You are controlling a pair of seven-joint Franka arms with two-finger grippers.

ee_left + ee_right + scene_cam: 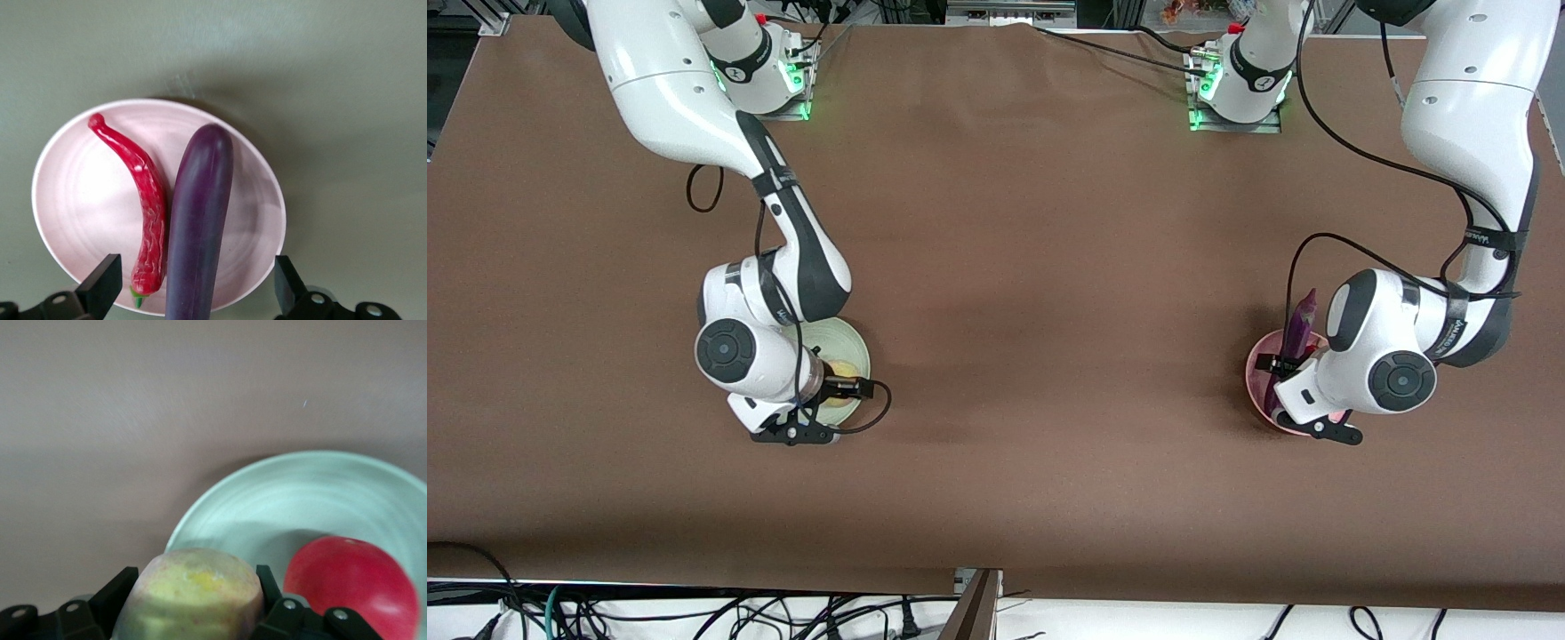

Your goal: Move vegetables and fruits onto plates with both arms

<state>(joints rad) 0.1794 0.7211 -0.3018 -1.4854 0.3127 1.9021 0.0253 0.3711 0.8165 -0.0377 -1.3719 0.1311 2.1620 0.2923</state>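
The long slim glossy purple eggplant [199, 227] lies lengthwise across the round shallow matte pink plate [80, 193], its rounded end reaching toward the plate's rim. In the front view the eggplant [1299, 324] runs nearly up and down, its tip tilted up above the pink plate [1257, 366] on the side farther from the front camera. The skin is smooth and shiny. Just beside it, nearly parallel, lies the thin curved red chili pepper [141, 212]: wrinkled, waxy skin, knobbed tip toward one rim, small green stem end toward the other. Whether the two touch cannot be told. The pink plate sits toward the left arm's end of the table.

The left gripper [197, 293] hangs over the pink plate with its black fingers [100, 283] spread wide on either side of the eggplant, clear of its skin.

Toward the right arm's end, the right gripper [195, 603] is over the round shallow pale green plate [313, 493], fingers [115, 590] pressed against both sides of the small round yellowish fruit with a pink blush [193, 597], whose skin looks dull and mottled. The small round smooth red fruit [352, 583] rests on the green plate [850, 348] beside it. A brown cloth-like table surface [1049, 267] lies under everything.
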